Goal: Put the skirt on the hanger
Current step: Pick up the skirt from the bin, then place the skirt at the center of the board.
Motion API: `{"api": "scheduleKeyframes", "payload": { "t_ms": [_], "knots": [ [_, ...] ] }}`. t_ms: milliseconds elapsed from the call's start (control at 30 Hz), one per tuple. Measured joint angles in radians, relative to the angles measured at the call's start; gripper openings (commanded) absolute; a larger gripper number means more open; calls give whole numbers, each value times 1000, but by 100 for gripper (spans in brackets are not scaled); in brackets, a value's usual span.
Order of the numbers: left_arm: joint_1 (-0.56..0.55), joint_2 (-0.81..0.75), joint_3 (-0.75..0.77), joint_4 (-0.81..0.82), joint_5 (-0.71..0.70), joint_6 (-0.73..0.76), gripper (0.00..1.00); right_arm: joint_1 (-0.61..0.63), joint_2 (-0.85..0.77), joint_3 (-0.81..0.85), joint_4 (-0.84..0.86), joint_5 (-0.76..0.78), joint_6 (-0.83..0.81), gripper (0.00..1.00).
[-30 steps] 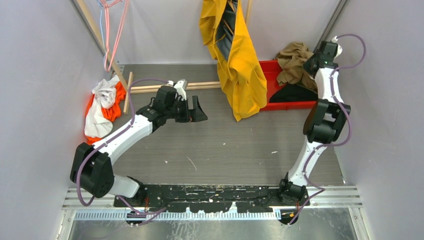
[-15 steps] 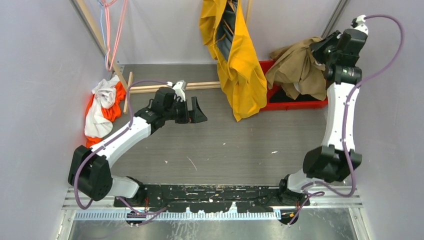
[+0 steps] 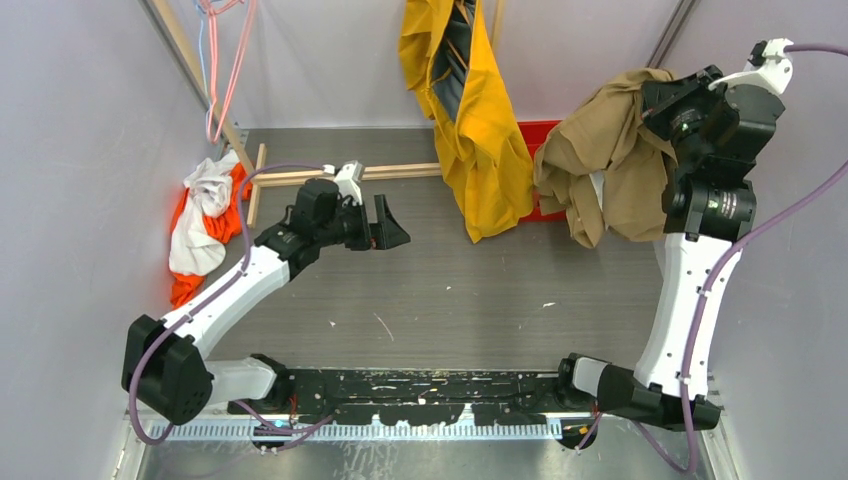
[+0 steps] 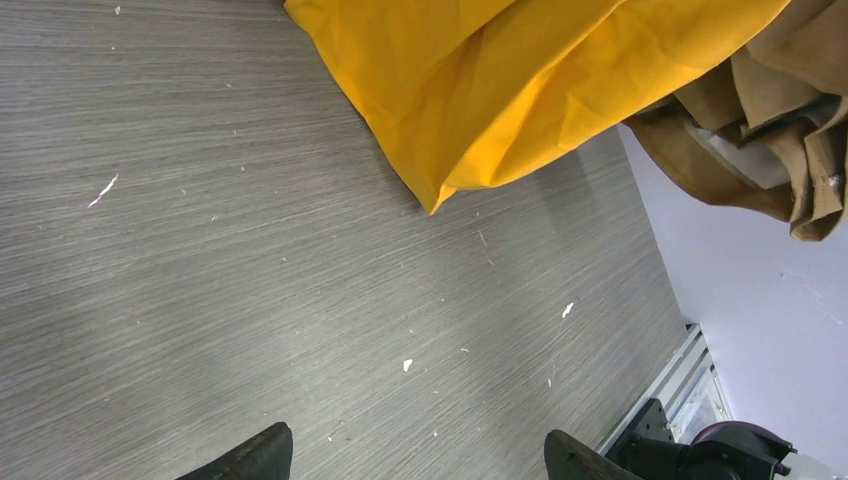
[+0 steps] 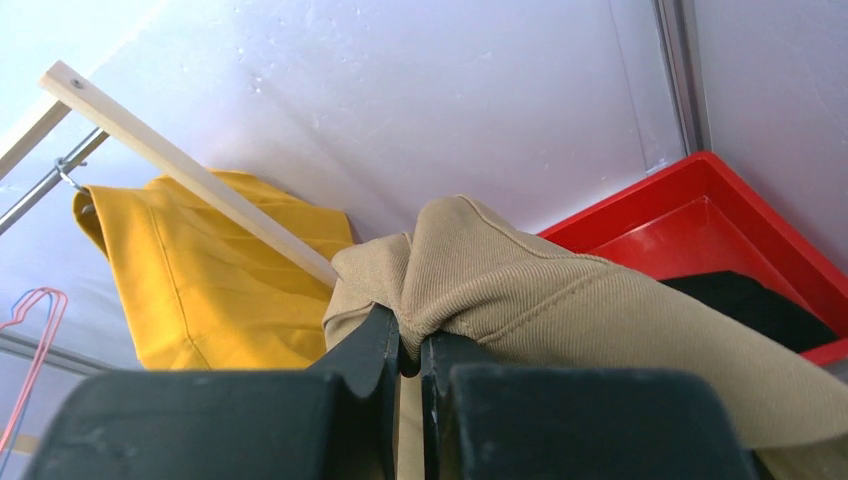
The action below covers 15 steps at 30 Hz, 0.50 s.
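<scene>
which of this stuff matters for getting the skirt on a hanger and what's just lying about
For the job: tan skirt; right gripper, fingers shut on it; pink hangers, back left; left gripper, open.
Lying about: yellow garment; orange and white cloth; red bin; black cloth inside it; wooden stick.

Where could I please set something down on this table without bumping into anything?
The widest bare stretch of table lies between the left gripper, the hem of the yellow garment and the arm bases. The far right is crowded: the red bin and the khaki skirt hanging from the right gripper. The orange-and-white cloth fills the left edge.
</scene>
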Motion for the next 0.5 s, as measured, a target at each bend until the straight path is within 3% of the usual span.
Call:
{"api": "scheduleKeyframes", "payload": {
  "t_ms": [200, 500],
  "knots": [
    [0, -6, -3, -6, 0, 2, 91, 0, -87, -11, -93, -22, 11, 1],
    [0, -84, -3, -74, 0, 10, 91, 0, -309, -101, -285, -190, 45, 1]
  ]
}}
